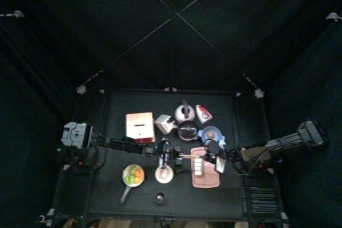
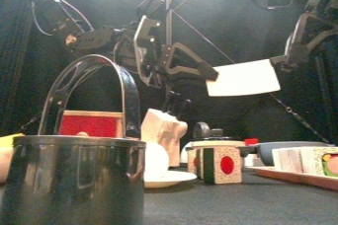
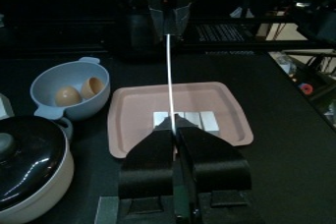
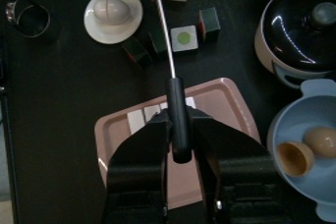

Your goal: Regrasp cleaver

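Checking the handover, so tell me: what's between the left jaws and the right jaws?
Only the cleaver. In the left wrist view its blade, edge-on, runs from the left gripper to the right gripper, above the pink tray.

— On the black table?
— Pink tray, blue bowl just beside it, black lidded pot, white plate, dark metal bucket at the front edge.

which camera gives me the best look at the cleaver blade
The front view: the cleaver shows its broad pale blade side-on, held in the air between the arms. Both wrist views see it only edge-on as a thin line, and in the top view it is too small to make out.
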### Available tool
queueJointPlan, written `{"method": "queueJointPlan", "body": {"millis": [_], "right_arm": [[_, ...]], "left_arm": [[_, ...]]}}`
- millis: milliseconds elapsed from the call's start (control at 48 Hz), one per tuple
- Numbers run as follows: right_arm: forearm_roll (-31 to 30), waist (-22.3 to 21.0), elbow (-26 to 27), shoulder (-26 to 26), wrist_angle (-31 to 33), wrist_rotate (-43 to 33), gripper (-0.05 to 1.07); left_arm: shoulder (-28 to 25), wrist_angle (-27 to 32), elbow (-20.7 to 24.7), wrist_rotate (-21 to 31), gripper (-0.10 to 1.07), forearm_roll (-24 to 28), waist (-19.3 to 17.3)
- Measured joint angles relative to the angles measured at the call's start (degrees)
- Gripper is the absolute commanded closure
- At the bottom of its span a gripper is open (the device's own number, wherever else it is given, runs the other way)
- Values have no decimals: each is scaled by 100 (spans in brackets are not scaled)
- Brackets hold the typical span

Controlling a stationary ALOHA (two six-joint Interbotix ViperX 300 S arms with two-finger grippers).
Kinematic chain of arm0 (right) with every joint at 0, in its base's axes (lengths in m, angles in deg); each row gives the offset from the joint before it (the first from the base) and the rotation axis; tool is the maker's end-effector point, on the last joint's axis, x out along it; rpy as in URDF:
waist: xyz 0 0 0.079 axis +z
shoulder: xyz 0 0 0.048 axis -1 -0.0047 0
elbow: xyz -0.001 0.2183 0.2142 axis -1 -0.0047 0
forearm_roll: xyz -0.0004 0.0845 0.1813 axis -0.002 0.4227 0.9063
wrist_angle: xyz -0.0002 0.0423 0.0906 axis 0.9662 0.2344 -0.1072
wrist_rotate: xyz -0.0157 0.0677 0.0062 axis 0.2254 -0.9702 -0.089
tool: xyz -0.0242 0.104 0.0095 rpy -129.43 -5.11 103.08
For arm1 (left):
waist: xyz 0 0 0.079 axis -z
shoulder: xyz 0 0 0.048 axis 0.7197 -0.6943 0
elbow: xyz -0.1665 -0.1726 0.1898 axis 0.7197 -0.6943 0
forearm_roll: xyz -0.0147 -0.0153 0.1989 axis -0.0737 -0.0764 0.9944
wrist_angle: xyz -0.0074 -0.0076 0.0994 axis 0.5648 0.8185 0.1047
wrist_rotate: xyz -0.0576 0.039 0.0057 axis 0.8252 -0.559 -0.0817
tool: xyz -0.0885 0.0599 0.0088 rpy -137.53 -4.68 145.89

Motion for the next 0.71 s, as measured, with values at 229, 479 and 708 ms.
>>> {"method": "queueJointPlan", "body": {"millis": [229,479,708], "right_arm": [[9,0,-193,0,0,-35,65],[26,0,-316,0,0,-44,65],[316,0,-492,9,-70,-35,65]], "left_arm": [[-272,0,202,0,66,132,-18],[-387,246,378,0,66,193,-18],[-545,729,606,9,66,272,53]]}}
